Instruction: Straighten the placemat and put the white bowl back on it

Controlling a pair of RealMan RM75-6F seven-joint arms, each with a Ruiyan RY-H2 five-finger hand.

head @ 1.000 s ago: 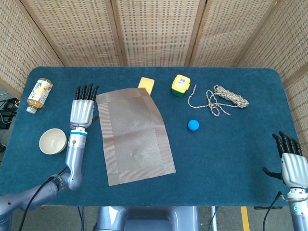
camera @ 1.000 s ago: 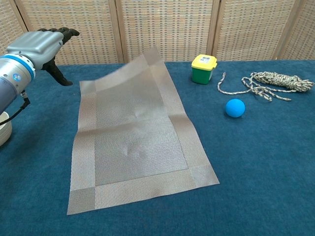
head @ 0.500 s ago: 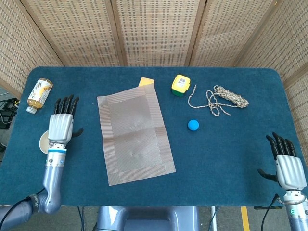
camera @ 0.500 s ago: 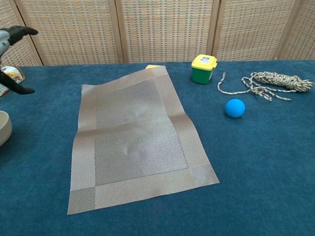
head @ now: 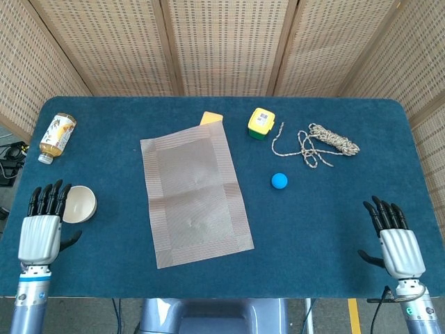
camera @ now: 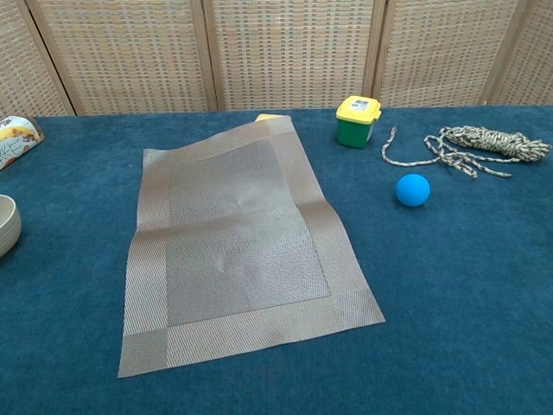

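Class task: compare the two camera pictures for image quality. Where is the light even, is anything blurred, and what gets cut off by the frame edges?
Head view: even, soft light, faint shadows, everything sharp, both hands whole. Chest view: equally sharp, no glare; the white bowl and the bottle are cropped at the left edge, and the placemat's creases show as gentle shading.

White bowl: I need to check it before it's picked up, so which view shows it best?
The head view. There most of the white bowl shows, upright on the table beside the left hand, off the placemat. The chest view shows only part of it, cut off by the left edge.
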